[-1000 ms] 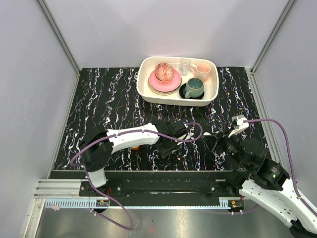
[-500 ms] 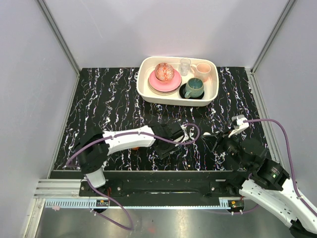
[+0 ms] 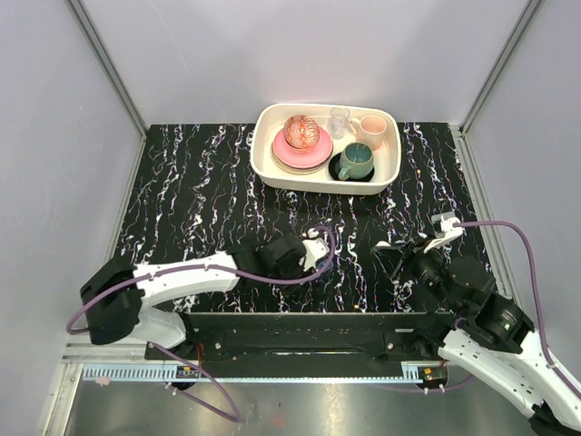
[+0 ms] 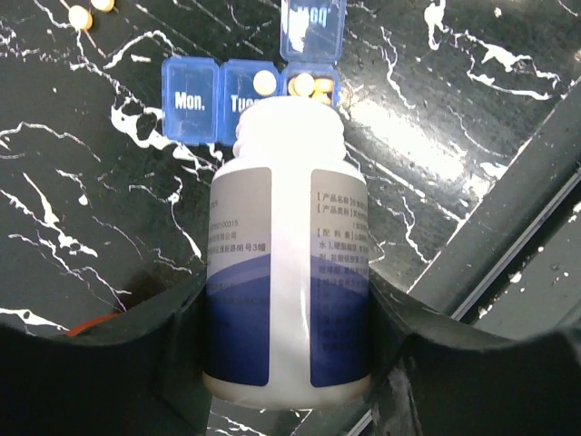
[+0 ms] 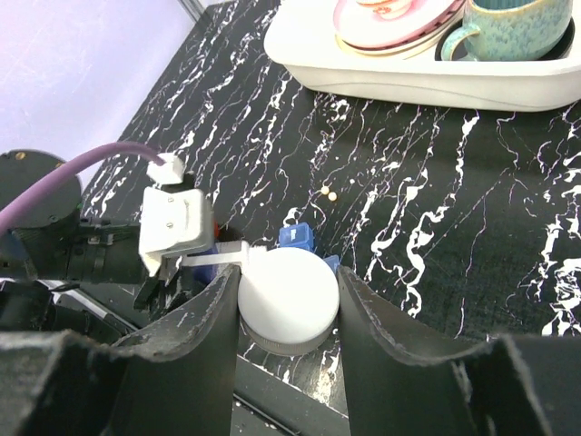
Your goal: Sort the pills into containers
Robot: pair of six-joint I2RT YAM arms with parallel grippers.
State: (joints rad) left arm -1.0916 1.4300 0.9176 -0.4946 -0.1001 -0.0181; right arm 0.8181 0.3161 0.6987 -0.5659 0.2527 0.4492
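left end effector (image 4: 286,350) grips bottle (image 4: 286,227) | right end effector (image 5: 288,292) grips cap (image 5: 286,309) | pill box (image 4: 192,98): "Mon.", "Tue"

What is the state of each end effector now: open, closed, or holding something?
Left end effector: closed, holding the white bottle.
Right end effector: closed, holding the white cap.

Bottle (image 4: 286,272) between left fingers (image 4: 118,363): white plastic, glossy label. Cap (image 5: 286,295) between right fingers (image 5: 390,345): smooth white plastic. Pill box (image 4: 218,86) beyond left fingers: translucent blue plastic. Bench (image 4: 436,136): glossy black, white-veined.
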